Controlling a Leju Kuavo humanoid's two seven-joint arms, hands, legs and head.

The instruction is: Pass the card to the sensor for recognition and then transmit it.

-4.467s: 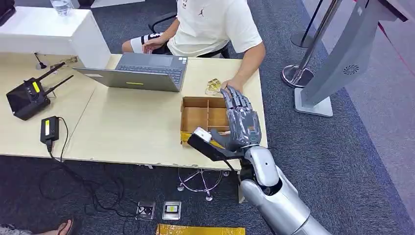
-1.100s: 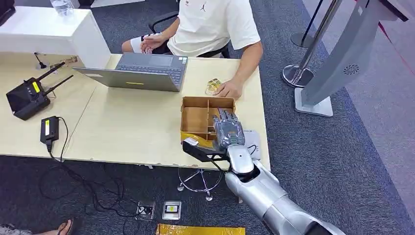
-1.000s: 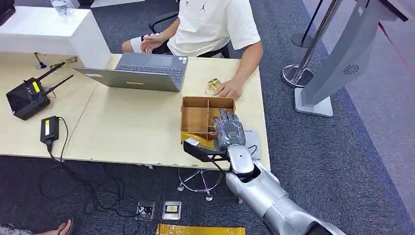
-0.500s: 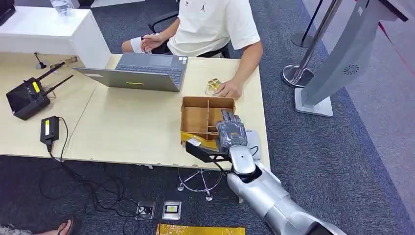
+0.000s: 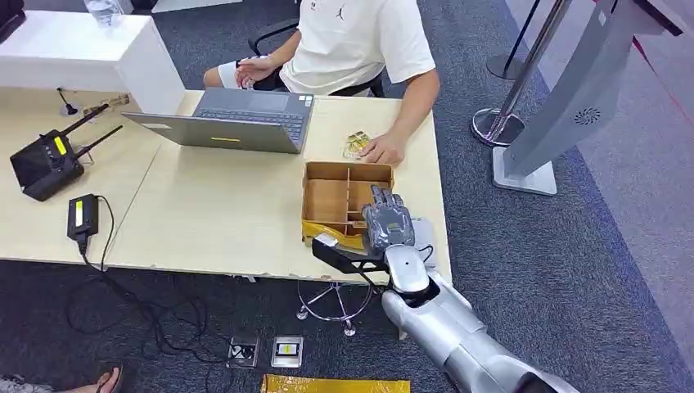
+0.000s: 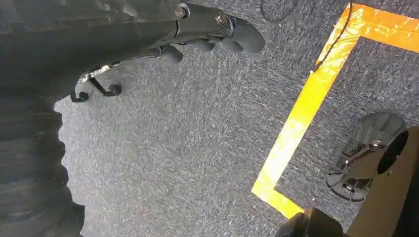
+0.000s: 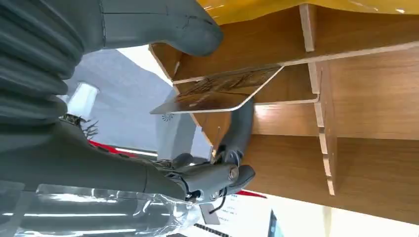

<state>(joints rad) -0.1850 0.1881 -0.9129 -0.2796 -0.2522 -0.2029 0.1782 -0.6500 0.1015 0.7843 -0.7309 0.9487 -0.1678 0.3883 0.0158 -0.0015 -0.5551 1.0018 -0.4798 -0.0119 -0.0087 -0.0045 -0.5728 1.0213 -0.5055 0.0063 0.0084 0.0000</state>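
A brown cardboard box [image 5: 327,196] with dividers sits near the table's front right corner. My right hand [image 5: 385,221] reaches down into its right-hand compartments. In the right wrist view a shiny card [image 7: 217,91] stands tilted in a compartment of the box [image 7: 356,113]. My thumb [image 7: 163,24] is on one side of it and a dark finger [image 7: 238,133] on the other, with a gap between thumb and card. A flat grey sensor pad [image 5: 423,233] lies on the table just right of the box. My left hand [image 6: 202,32] hangs over carpet, holding nothing.
A person sits across the table, one hand [image 5: 381,151] resting beside gold cards [image 5: 356,143] behind the box. A laptop [image 5: 237,119], a black radio unit [image 5: 47,161] and an adapter [image 5: 83,214] lie to the left. A grey kiosk [image 5: 573,98] stands at the right.
Since 4.5 s ago my right hand has dropped from above the box's far edge into its near right compartments. Over the last second it has edged slightly right.
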